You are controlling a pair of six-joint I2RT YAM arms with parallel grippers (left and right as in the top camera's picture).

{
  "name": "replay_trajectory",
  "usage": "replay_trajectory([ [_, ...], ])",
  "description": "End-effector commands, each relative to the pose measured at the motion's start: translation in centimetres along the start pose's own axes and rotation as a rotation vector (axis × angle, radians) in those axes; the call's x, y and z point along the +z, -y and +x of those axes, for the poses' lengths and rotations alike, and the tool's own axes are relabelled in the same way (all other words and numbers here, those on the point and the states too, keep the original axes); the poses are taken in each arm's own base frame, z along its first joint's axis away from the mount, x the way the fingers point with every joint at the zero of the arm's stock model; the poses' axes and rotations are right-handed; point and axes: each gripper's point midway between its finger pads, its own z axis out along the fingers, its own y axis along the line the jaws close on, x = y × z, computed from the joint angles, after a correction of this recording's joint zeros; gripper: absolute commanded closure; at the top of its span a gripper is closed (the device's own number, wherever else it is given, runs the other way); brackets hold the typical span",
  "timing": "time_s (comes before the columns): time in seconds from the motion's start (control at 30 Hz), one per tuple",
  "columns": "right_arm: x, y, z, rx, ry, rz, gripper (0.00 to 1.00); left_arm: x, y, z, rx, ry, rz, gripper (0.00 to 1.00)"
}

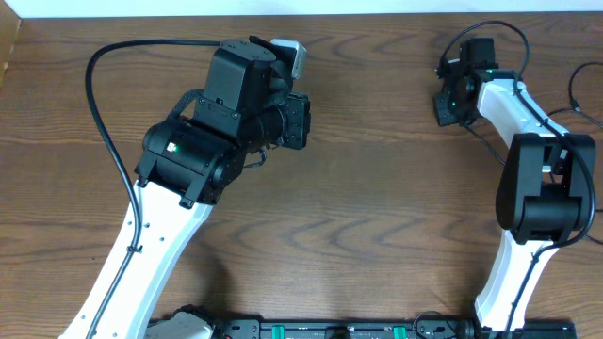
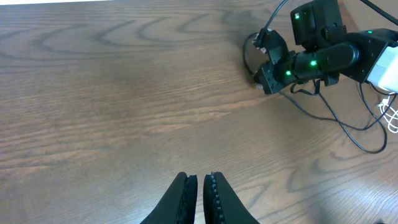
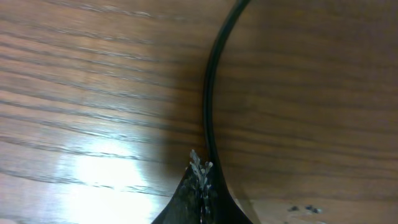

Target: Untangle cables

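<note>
Right wrist, tool (image 3: 200,173) closed, beside cable (image 3: 208,106)

The fingers (image 3: 191,193) rise from the bottom edge, pressed together with no gap between them, their pale, scuffed tips low over the brown wood-grain desk (image 3: 93,74). A thin black cable (image 3: 209,106) comes in from the top edge, right of centre, bows leftward, and runs down just beside the tips on their right. It then goes out of sight at the right finger, near the bottom edge. Whether it touches the fingers cannot be told. A bright glare (image 3: 93,171) lies on the wood at lower left, and small dark specks (image 3: 305,208) sit at lower right.
</note>
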Motion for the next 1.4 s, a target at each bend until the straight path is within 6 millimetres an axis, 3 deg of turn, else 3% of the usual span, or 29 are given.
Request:
replay_trajectory([
  [0.0,0.9,1.6,0.8,0.01,-0.025,0.025,0.99,-0.8,0.6,-0.3,-0.011,0.018,0.025,0.89],
  [0.37,0.8,7.0,2.5,0.102,-0.045,0.092,0.99,-2.2,0.9,-0.6,-0.004,0.052,0.034,0.89],
  [0.7,0.0,16.4,6.2,0.247,-0.052,0.181,0.99,-4.1,1.3,-1.0,0.004,0.098,0.043,0.89],
  [0.97,-1.4,24.9,11.9,0.441,-0.063,0.261,0.99,-4.3,1.2,-1.2,0.005,0.11,0.039,0.89],
  [1.1,-2.5,29.2,16.1,0.56,-0.074,0.302,0.99,-4.3,1.3,-1.3,0.006,0.115,0.041,0.89],
  [1.2,-3.1,30.8,17.8,0.644,-0.059,0.303,0.99,-4.3,1.3,-1.3,0.006,0.114,0.04,0.89],
  [1.3,-3.1,29.6,16.3,0.664,0.042,0.148,0.99,-4.3,1.3,-1.3,0.006,0.114,0.04,0.89],
  [1.37,-3.7,27.4,13.5,0.65,0.155,-0.023,0.61,-4.2,1.3,-1.3,0.005,0.112,0.04,0.89],
])
